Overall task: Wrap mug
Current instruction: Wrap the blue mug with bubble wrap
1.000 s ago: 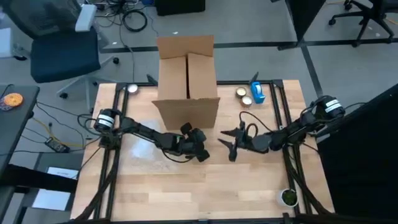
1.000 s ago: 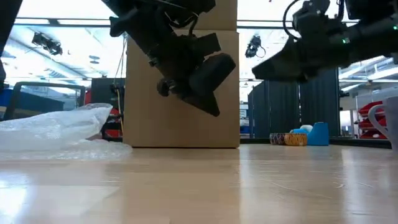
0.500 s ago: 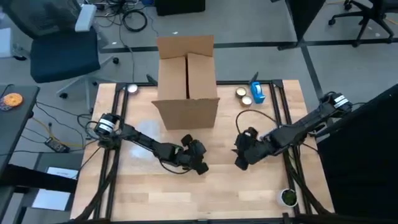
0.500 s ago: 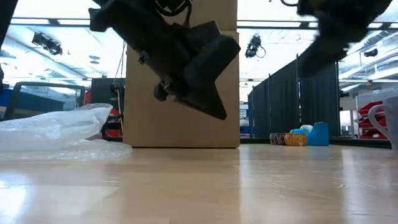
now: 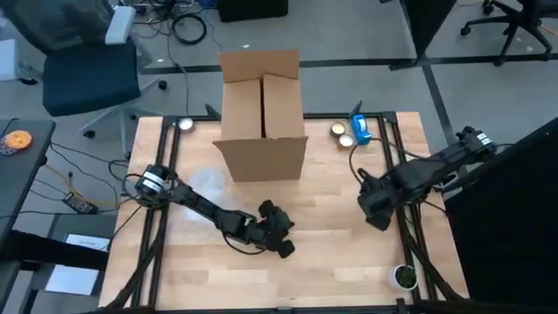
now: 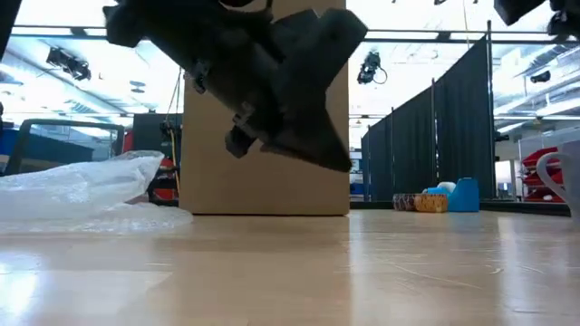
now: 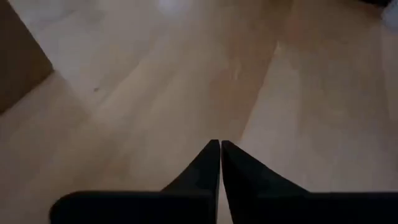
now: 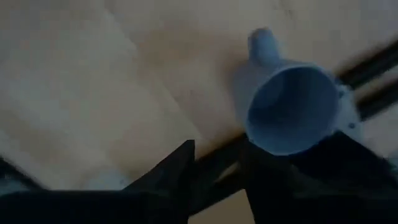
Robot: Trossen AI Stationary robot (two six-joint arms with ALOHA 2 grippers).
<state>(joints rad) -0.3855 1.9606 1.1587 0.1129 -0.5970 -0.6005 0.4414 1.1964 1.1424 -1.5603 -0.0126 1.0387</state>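
Observation:
A white mug (image 5: 404, 276) stands upright on its base near the table's near right corner; the right wrist view looks into its open mouth (image 8: 292, 107), and its handle shows at the low view's edge (image 6: 555, 181). A sheet of clear bubble wrap (image 6: 83, 192) lies at the table's left (image 5: 202, 185). My right gripper (image 5: 377, 215) hangs open (image 8: 219, 152) above the table, on the far side of the mug and apart from it. My left gripper (image 5: 281, 242) is shut (image 7: 220, 147) with nothing in it, above the middle of the table.
An open cardboard box (image 5: 261, 113) stands at the far middle. A blue tape dispenser (image 5: 360, 131) and tape rolls (image 5: 341, 133) sit at the far right. Black frame rails (image 5: 403, 218) run along the table's sides, close to the mug.
My right gripper has swung from the middle toward the table's right edge and turned to face the mug at the near right corner. My left gripper has moved toward the near edge and slightly right, staying shut. Mug and bubble wrap have not moved.

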